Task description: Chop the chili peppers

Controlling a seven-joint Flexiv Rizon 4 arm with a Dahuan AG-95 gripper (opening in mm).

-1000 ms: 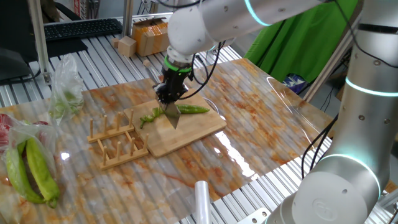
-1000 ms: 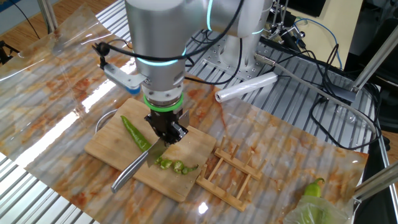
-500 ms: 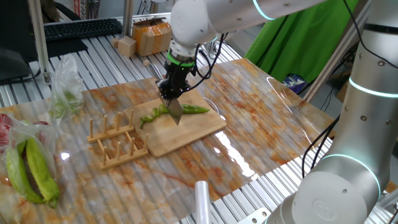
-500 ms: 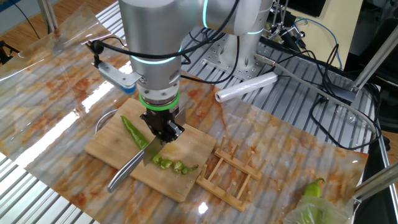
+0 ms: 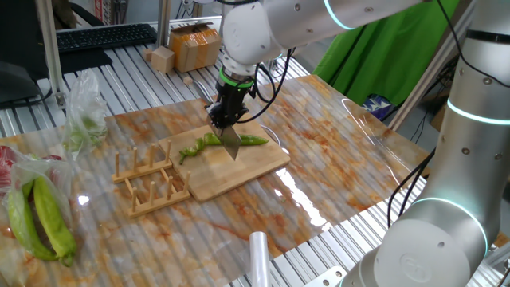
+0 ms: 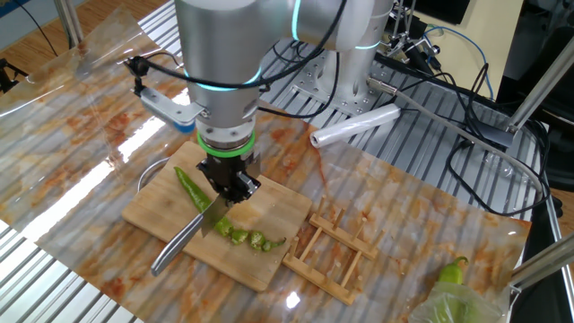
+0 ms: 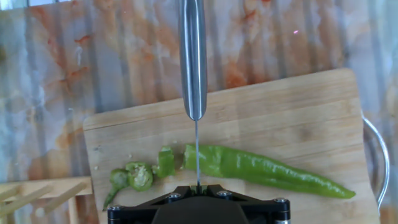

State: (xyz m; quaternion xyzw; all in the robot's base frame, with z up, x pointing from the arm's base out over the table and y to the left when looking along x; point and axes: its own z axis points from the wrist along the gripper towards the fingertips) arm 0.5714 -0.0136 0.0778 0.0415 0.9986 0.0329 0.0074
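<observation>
While the gripper (image 6: 223,186) points straight down over the cutting board (image 6: 152,208), its jaws are clenched on a steel knife (image 6: 184,240), the handle sticking out past the board's edge. In the hand view the blade shows only as a thin line, edge-on, running down toward the gripper housing. It meets the chili pepper (image 7: 267,172) about a slice's width in from its cut end, crosswise to the pepper's length.

That crossing is what the next stroke seems to turn on. The uncut length lies mostly to one side of the blade, long axis along the board and pointed tip farthest from the knife. The slices (image 7: 165,162) and the stem end (image 7: 138,176) lie on the other side, just beside the blade. My guess is the knife can cut straight down from here.

I cannot tell whether the edge is touching the pepper or hovering over it. The fingertips are hidden behind the housing in the hand view. A wooden rack (image 6: 332,248) stands just beside the board.
</observation>
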